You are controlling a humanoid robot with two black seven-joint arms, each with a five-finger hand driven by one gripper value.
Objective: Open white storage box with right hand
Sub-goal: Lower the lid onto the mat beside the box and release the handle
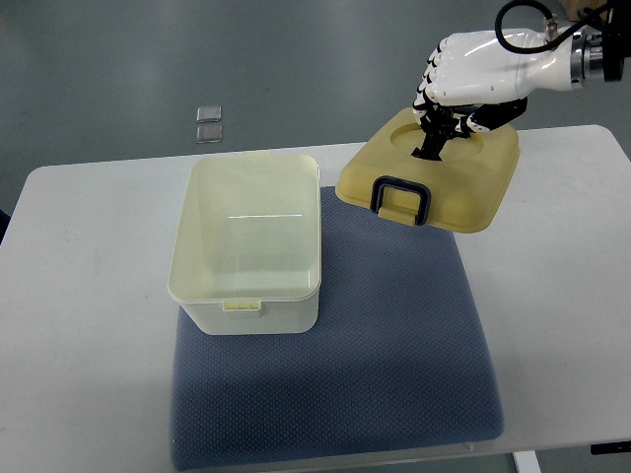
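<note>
The white storage box (248, 241) stands open and empty on the left part of a blue-grey mat (394, 335). Its cream lid (454, 187), with a dark latch handle (399, 202) at its near edge, is off the box and held tilted to the right of it, over the mat's far right corner. My right hand (446, 123) comes in from the upper right and its fingers are curled into the recess on top of the lid, gripping it. The left arm is out of view.
The mat lies on a white table (79, 325). Two small clear square pieces (208, 122) lie on the grey floor beyond the table's far edge. The table's right edge is near the lid.
</note>
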